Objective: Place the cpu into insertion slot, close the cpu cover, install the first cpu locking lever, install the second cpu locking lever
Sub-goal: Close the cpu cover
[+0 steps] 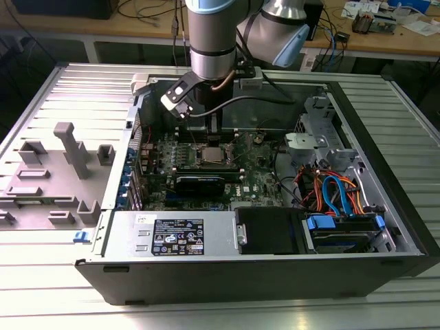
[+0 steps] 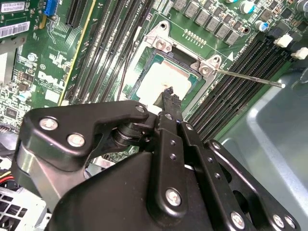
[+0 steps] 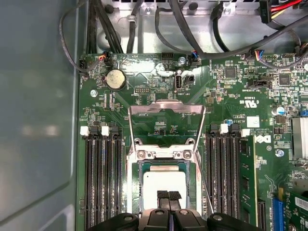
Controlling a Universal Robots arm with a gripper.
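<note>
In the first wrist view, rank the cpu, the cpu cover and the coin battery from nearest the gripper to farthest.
1. cpu, in the insertion slot, right at the gripper.
2. cpu cover, swung open beyond the slot.
3. coin battery, farther still, beyond the cover.

In the exterior view, a ribbed grey metal desk (image 1: 48,302) spreads across the foreground, its slats catching pale glare. Behind it runs a long wooden desk (image 1: 412,45) strewn with cables (image 1: 148,8), the space beneath it in dark shadow.
</note>
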